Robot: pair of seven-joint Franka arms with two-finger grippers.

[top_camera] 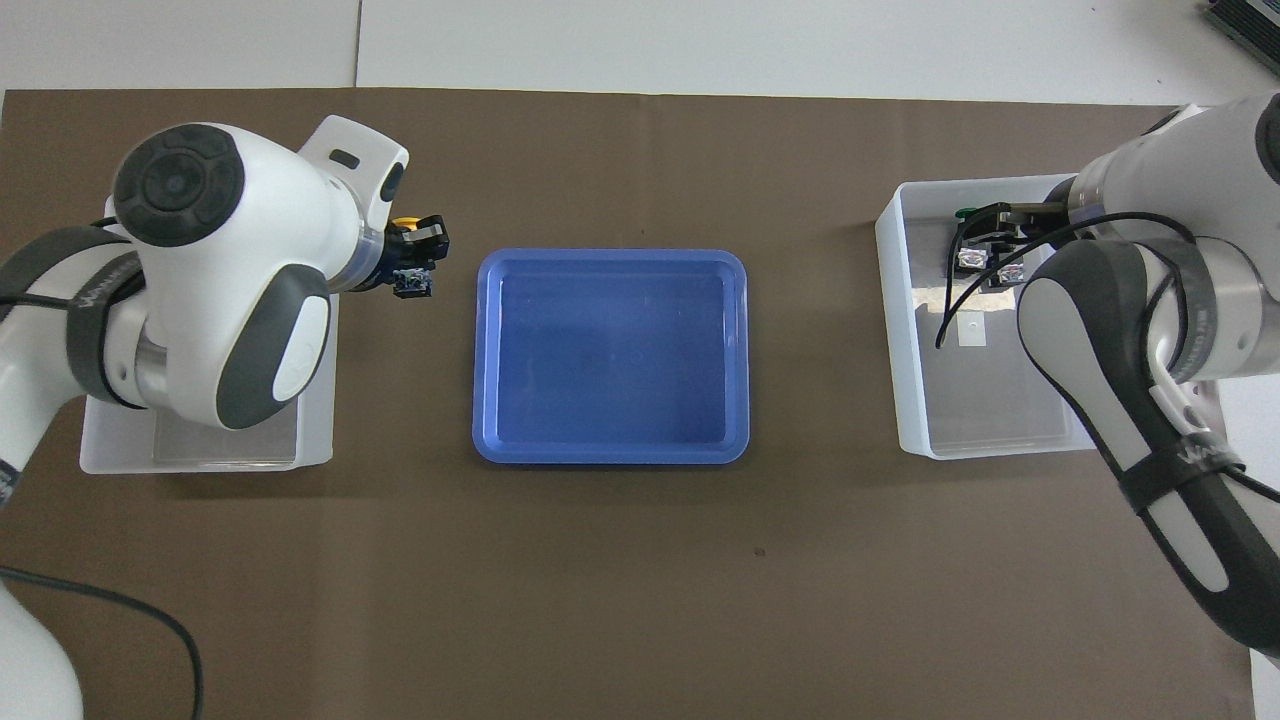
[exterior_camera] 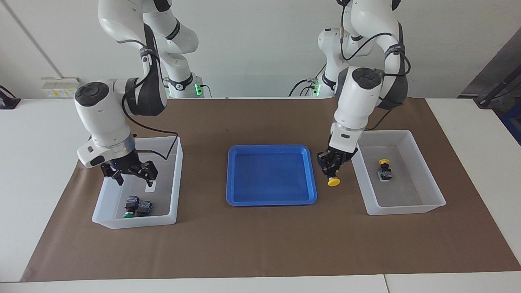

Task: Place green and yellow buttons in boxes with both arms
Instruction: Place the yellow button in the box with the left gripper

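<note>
Between blue tray (exterior_camera: 271, 175) and box (exterior_camera: 423, 171), left gripper (exterior_camera: 333, 170) is gripping a yellow button (exterior_camera: 334, 181); carry it clear over the wall before releasing. Right gripper (exterior_camera: 129, 173), jaws open, is moving over the other box (exterior_camera: 171, 211).

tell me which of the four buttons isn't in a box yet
The yellow button held by the left gripper, in the air between the blue tray and its box. The other yellow one and both green ones already lie inside boxes.
</note>
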